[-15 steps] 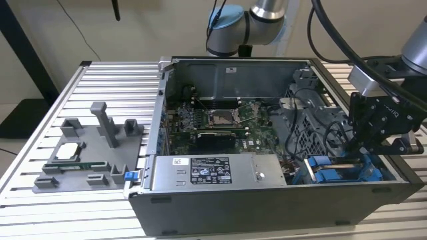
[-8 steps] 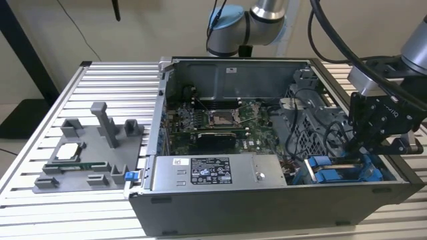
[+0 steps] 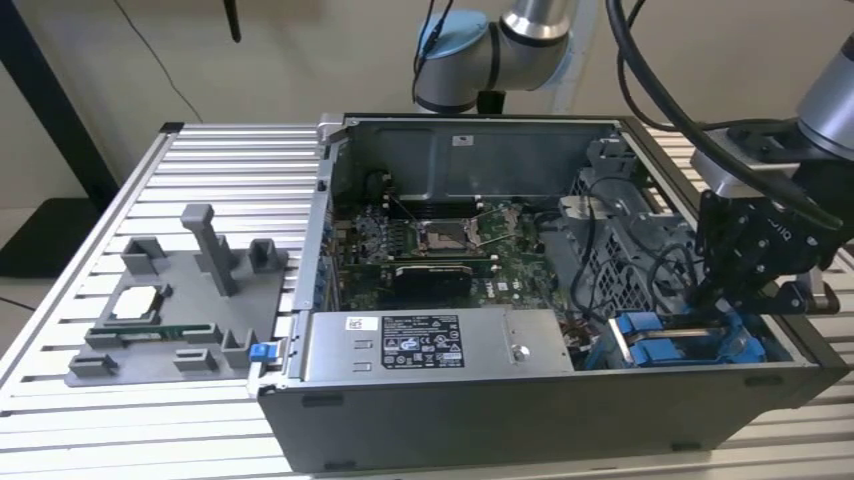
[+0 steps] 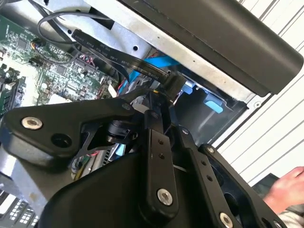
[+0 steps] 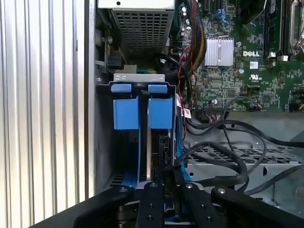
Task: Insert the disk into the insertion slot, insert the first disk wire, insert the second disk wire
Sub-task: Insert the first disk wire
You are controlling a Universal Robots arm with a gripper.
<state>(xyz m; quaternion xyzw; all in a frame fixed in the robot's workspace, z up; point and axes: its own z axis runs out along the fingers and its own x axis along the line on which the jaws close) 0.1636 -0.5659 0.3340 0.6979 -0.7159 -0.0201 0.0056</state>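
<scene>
The disk, in its blue carrier (image 5: 160, 113), sits down inside the insertion slot (image 5: 102, 142) at the case's front corner on the exterior view's right; its blue parts (image 3: 667, 350) show below my arm. My gripper (image 3: 714, 300) reaches into that bay from above. In the second wrist view my gripper (image 4: 159, 97) has its fingers drawn together on the black connector (image 4: 171, 80) of a flat black disk wire (image 4: 109, 57), right at the disk's edge. In the first wrist view my gripper (image 5: 166, 173) holds the same black connector (image 5: 164, 147) beside the carrier. Whether the connector is seated is hidden.
A grey labelled power-supply box (image 3: 427, 345) lies beside the bay. The motherboard (image 3: 427, 240) fills the case's middle. Thick black cables (image 5: 228, 156) loop close to the bay. A grey fixture with small parts (image 3: 174, 300) stands on the slatted table. A person's hand (image 4: 287, 190) is outside the case.
</scene>
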